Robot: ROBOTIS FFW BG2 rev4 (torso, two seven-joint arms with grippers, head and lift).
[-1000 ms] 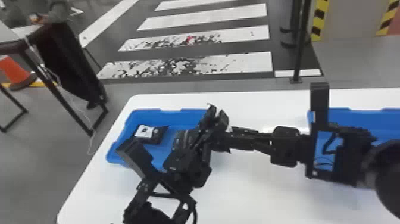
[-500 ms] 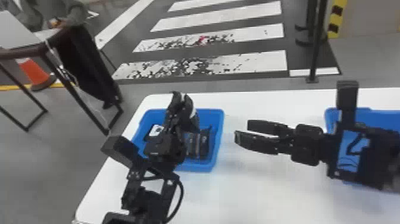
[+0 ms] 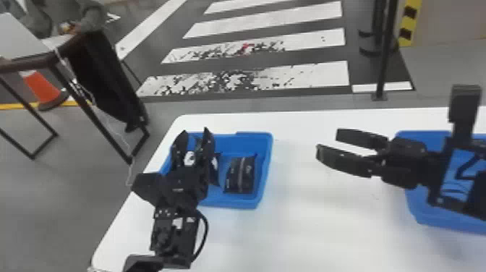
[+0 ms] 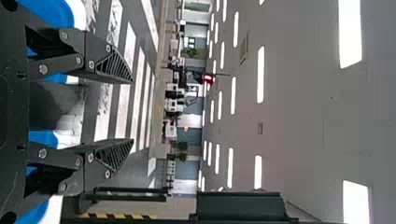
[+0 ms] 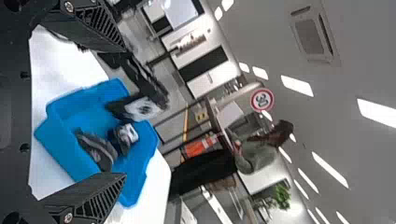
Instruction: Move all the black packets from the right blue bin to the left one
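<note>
Over the left blue bin [image 3: 265, 170] is my left gripper [image 3: 196, 131], also in the left wrist view [image 4: 131, 112], fingers apart. A dark packet [image 4: 53, 109] shows between their bases; the right wrist view has a white-labelled black packet [image 5: 140, 108] just under this gripper. Contact with it looks absent. In the bin lie black packets [image 3: 241, 175], one [image 5: 123, 136] with a white label. My right gripper [image 3: 327, 143], seen too in its wrist view [image 5: 124, 111], is open and empty above the table between the bins. The right bin [image 3: 421, 213] is partly behind the right arm.
The white table [image 3: 307, 231] carries both bins. Its left edge runs close beside the left bin. Beyond it at the left stand another table [image 3: 39, 59] with a person and an orange cone [image 3: 43, 88]; a dark post [image 3: 384, 61] stands behind the far edge.
The grippers, close together a second ago, are now apart: my left one moved left over its bin, and the right one opened and lies farther right in view. The head view has shifted leftward too.
</note>
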